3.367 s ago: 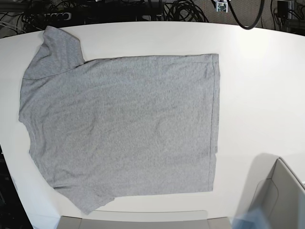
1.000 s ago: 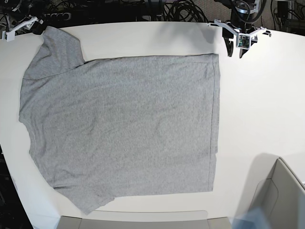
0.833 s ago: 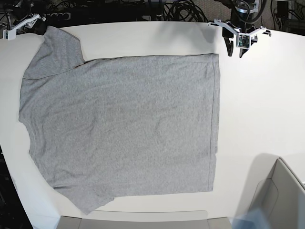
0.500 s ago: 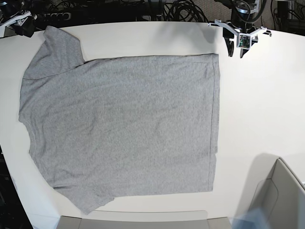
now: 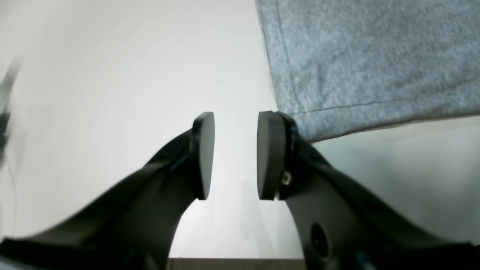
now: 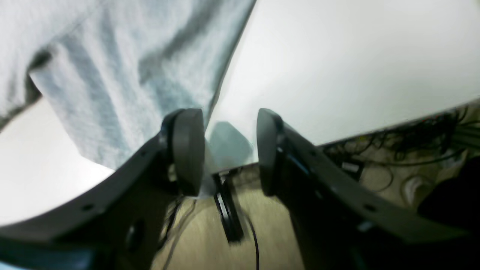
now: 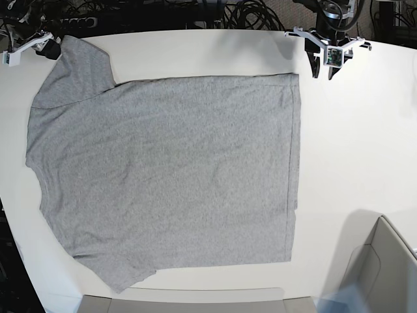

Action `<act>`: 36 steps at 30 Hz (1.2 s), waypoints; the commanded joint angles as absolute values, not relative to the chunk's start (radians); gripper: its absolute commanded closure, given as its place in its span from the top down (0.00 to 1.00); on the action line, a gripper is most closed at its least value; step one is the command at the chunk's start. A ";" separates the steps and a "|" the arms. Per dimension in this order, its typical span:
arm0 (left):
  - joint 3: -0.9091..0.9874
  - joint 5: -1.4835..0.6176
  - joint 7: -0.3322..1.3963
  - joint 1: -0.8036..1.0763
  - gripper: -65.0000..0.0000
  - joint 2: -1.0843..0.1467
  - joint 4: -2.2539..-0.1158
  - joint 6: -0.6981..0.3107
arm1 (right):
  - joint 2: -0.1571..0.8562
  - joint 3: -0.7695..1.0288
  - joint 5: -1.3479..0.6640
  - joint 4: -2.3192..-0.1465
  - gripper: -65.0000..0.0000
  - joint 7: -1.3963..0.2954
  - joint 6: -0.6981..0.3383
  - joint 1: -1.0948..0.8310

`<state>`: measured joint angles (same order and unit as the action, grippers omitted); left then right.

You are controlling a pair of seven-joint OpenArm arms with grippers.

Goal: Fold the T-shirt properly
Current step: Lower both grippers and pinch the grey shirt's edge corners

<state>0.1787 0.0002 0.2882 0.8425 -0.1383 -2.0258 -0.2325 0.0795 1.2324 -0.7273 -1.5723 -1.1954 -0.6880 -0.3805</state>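
A: Starting at the left of the base view, the right hand (image 7: 40, 47) hangs by the far sleeve tip of the T-shirt (image 7: 169, 169), at the table (image 7: 352, 143) edge. Its wrist camera shows the pads parted with nothing between them, sleeve cloth just beside one pad, cables and floor beyond the rim.

B: And the shirt itself lies flat across the white table, plain grey side up, sleeves to the left, hem to the right.

A: Across to the right, the left hand (image 7: 324, 68) hovers just off the far hem corner. Its fingers are parted too, gripping nothing; from its own camera the corner sits right beside one pad (image 5: 270, 155), over bare table.

B: So I'd call this the reach for the first fold. To do it well, each hand should come down over its corner, slide one pad under the hem edge, and pinch both layers together.

A: Agreed, and lift evenly, or the cloth skews. The right hand is close to the rim, so it needs to move inward first.
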 commanded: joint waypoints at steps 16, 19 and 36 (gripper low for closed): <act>0.289 -0.730 0.544 0.754 0.31 -0.177 -2.020 -0.447 | 0.096 1.236 -0.714 -1.362 0.37 -1.291 -0.698 -0.315; 0.372 -0.883 0.642 0.730 0.31 -0.179 -1.998 -0.489 | 0.090 1.237 -0.714 -1.363 0.37 -1.336 -0.698 -0.314; 0.481 -1.075 0.932 0.576 0.31 -0.182 -1.655 -0.613 | 0.110 1.239 -0.714 -1.365 0.37 -1.337 -0.698 -0.321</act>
<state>0.4778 -1.0588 0.9386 0.5671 -0.1745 -1.6478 -0.6018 0.1127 1.2396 -0.8429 -1.3746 -1.2182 -0.6872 -0.2977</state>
